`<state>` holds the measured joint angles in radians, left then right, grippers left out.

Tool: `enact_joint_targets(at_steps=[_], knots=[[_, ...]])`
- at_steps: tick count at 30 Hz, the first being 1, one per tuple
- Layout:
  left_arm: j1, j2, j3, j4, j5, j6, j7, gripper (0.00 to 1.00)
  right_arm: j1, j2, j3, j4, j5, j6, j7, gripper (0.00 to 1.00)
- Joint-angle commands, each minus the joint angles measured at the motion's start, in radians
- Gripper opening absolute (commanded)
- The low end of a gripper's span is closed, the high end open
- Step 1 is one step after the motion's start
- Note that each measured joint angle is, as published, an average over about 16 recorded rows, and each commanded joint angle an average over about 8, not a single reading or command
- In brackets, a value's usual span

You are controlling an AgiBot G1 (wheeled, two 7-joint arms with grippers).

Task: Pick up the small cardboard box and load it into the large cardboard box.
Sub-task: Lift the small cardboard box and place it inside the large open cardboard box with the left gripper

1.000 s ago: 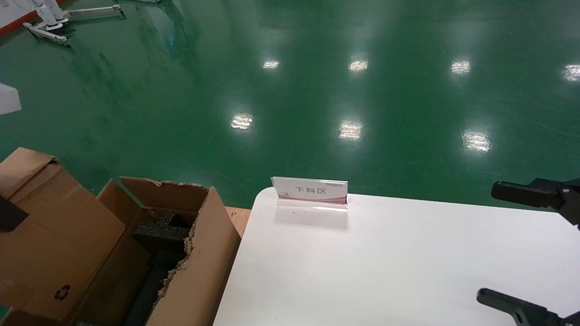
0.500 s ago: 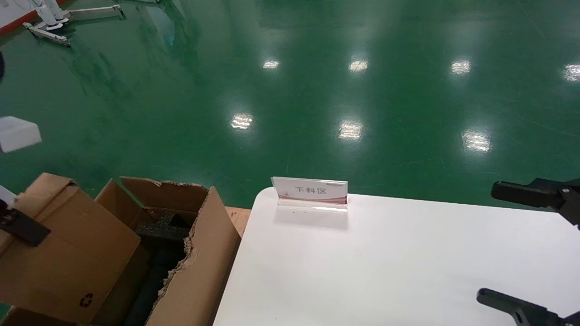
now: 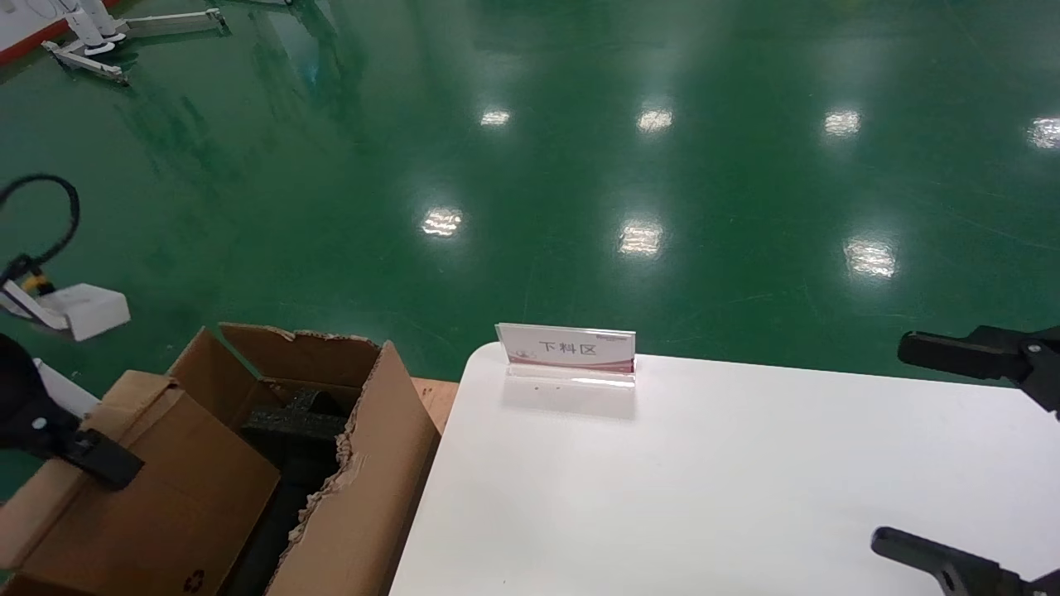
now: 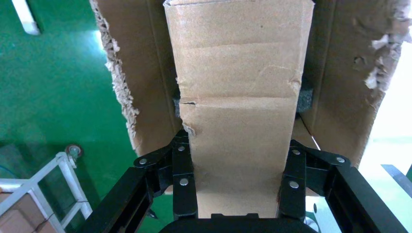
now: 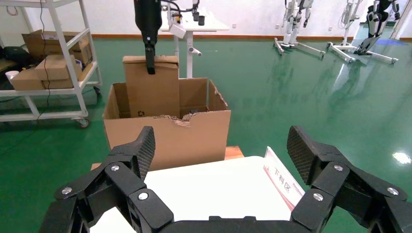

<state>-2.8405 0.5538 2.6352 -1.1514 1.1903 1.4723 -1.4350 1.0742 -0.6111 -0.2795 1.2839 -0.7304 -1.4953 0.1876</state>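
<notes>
My left gripper [image 3: 91, 459] is shut on the small cardboard box [image 3: 166, 497] and holds it upright, its lower part inside the large cardboard box [image 3: 373, 480] at the left. Black foam blocks [image 3: 298, 422] lie in the carton beside it. In the left wrist view the gripper [image 4: 238, 145] clamps the small box [image 4: 240, 97] by both edges, with the carton's torn walls [image 4: 340, 73] around it. The right wrist view shows the small box [image 5: 153, 87] standing in the carton [image 5: 170, 136]. My right gripper [image 3: 927, 451] is open and empty over the white table [image 3: 704, 497].
A clear sign stand [image 3: 567, 352] with red-and-white card stands at the table's far edge. A wooden strip [image 3: 435, 393] shows between carton and table. A white shelf rack [image 5: 48, 73] with boxes stands beyond the carton. Green floor lies all around.
My left gripper has come down and to the right with the small box. The box now sits lower, deeper in the large carton. The right arm has not moved.
</notes>
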Motion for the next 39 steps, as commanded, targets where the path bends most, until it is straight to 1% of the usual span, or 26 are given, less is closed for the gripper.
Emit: enact_joint_targets(at_steps=[1,7,18,28,39], knots=[[0.026,-0.005,-0.001,0.006,-0.002,-0.017,0.001,0.0,0.0,0.0,0.0,0.0,0.0,0.0,0.0,1.0],[0.083,0.001,-0.006,0.026,0.004,-0.057,0.001,0.0,0.0,0.0,0.0,0.0,0.0,0.0,0.0,1.0],[0.156,0.031,-0.013,0.049,0.042,-0.127,-0.006,0.0,0.0,0.0,0.0,0.0,0.0,0.0,0.0,1.0],[0.218,0.06,-0.021,0.048,0.086,-0.191,-0.045,0.0,0.0,0.0,0.0,0.0,0.0,0.0,0.0,1.0],[0.262,0.074,-0.018,0.039,0.12,-0.239,-0.093,0.0,0.0,0.0,0.0,0.0,0.0,0.0,0.0,1.0]])
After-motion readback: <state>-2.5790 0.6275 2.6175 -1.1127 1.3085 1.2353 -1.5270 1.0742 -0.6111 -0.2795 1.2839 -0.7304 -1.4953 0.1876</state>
